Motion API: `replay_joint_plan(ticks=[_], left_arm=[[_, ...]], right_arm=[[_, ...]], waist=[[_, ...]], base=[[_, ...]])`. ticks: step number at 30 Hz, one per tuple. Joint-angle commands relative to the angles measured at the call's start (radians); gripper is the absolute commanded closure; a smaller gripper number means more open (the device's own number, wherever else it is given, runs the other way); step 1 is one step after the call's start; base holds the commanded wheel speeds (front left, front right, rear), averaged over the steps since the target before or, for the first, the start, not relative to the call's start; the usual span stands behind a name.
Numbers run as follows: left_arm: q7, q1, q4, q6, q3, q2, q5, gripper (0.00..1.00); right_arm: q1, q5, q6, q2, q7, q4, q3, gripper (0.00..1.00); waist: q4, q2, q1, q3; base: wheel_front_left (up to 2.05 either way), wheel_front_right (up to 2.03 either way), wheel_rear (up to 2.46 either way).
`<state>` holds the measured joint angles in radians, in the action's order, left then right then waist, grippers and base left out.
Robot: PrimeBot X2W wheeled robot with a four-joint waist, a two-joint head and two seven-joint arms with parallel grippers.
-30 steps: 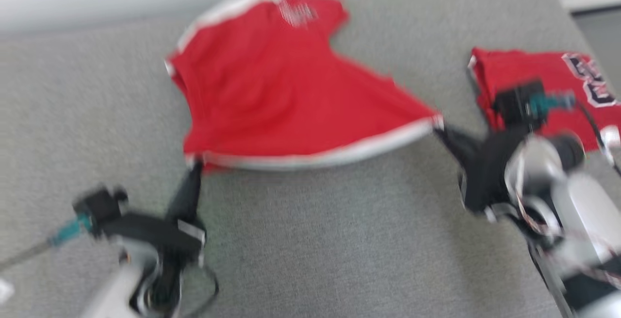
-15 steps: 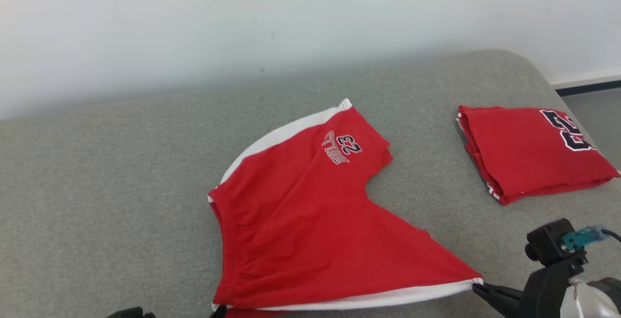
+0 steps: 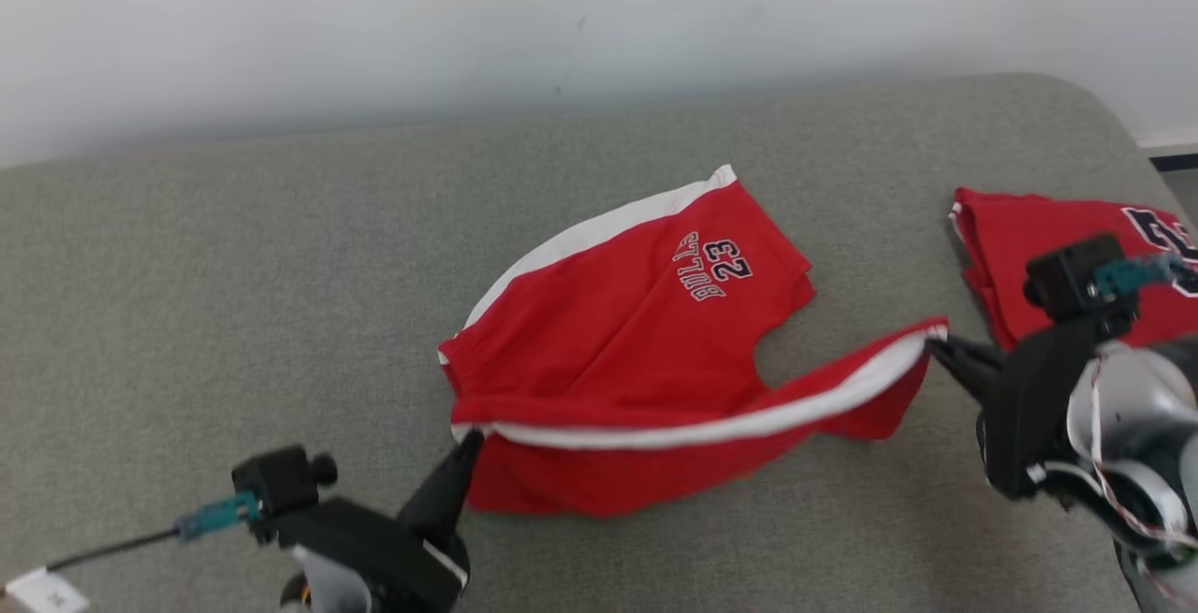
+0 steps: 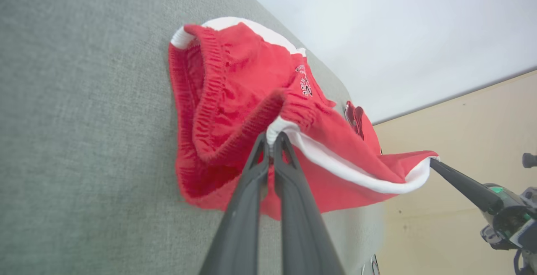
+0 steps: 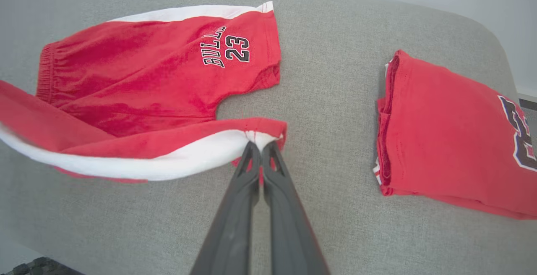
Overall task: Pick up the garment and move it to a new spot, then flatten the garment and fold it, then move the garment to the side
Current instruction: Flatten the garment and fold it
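Shorts (image 3: pixel 646 332) now hang lifted along their white-striped near edge.

Grey fabric cushion surface (image 3: pixel 187 313), rounded corner; plain white wall (image 3: pixel 374 14) behind; dark baseboard (image 3: pixel 1176 162).

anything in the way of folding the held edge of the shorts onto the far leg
Nothing visible. The left end effector and right end effector pinch the white-striped edge of the shorts; the far leg lies bare, the folded jersey apart to its right.
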<state>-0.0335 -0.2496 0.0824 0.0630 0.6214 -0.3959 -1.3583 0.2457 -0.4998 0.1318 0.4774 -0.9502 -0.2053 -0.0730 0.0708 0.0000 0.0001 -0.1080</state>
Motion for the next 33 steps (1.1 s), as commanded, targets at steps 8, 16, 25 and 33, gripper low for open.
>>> replay_joint_plan(ticks=[8,16,25,33], left_arm=[[0.003,-0.207,0.139,0.004,-0.022,0.082,0.023,1.0],[-0.027,-0.37,0.278,-0.003,-0.026,0.175,0.048,1.0],[-0.044,-0.455,0.367,-0.038,-0.012,0.254,0.055,1.0],[-0.078,-0.495,0.425,-0.055,-0.021,0.288,0.053,1.0]], right_arm=[[0.301,0.071,-0.003,0.02,0.153,0.285,-0.127,1.0],[0.523,0.13,-0.003,-0.003,0.309,0.564,-0.182,1.0],[0.685,0.177,-0.003,-0.025,0.449,0.779,-0.217,1.0],[0.767,0.22,-0.003,-0.043,0.552,0.926,-0.207,1.0]], waist=[[-0.095,0.0,-0.0001,-0.132],[-0.163,0.0,-0.0001,-0.227],[-0.216,0.0,-0.0001,-0.28],[-0.239,0.0,-0.0001,-0.289]], base=[[0.0,0.0,0.0],[0.0,0.0,0.0],[0.0,0.0,0.0],[0.0,0.0,0.0]])
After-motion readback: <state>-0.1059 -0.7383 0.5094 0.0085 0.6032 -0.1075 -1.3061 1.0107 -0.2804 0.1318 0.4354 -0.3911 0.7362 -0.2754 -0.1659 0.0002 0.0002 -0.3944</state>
